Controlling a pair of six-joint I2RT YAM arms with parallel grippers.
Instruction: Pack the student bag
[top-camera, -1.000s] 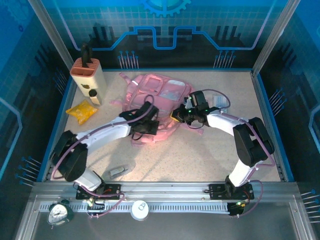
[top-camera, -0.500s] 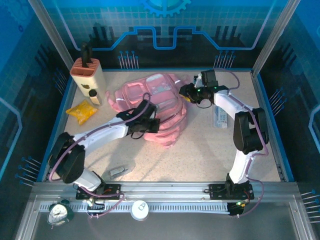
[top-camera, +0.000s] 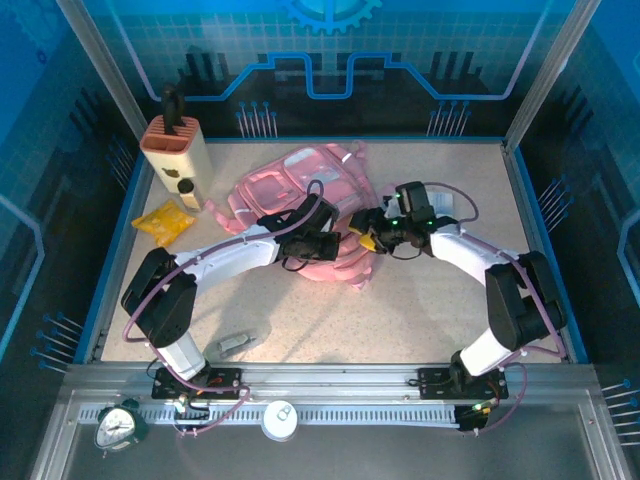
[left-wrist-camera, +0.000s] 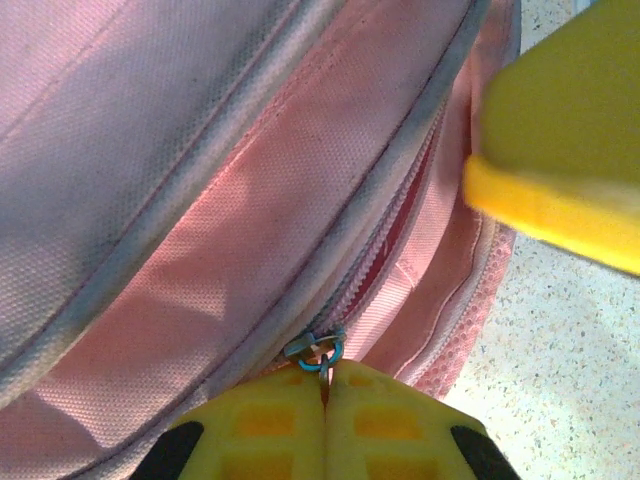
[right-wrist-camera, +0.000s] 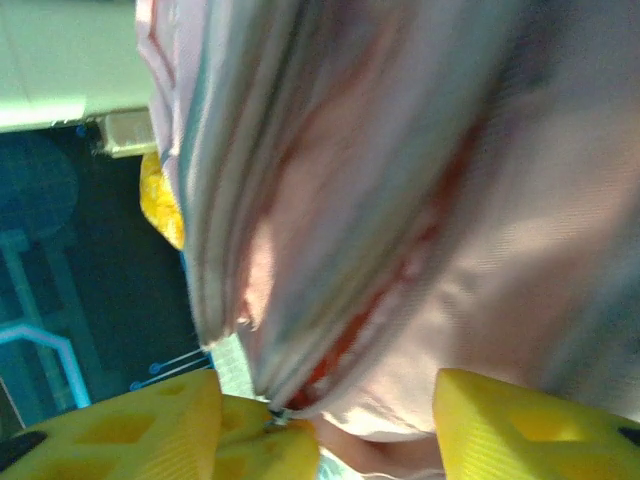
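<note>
Nearest, on the metal rail in front of the arm bases, stand a small green alarm clock and a white round thing (too small to name). Just beyond, on the speckled table, a little grey object lies near the left arm's base. Both arms reach inward and meet near the middle of the table, at the near right edge of the bag, a soft pink backpack that lies slumped on the table's middle and far half. The left pincer is pressed shut, and its wrist view shows the two yellow fingers together on the small metal zip pull of a pink zip running up the bag's side. The right pincer sits just beside it, jaws standing apart. In its own view the yellow fingers are spread with bag fabric and a reddish gap in the zip beyond them, and it grips nothing that can be made out. Farther left, well apart from the bag, a yellow packet lies near the table's edge. Behind it, in the far left corner, stands an upright cream holder with a dark handle sticking out of the top.
</note>
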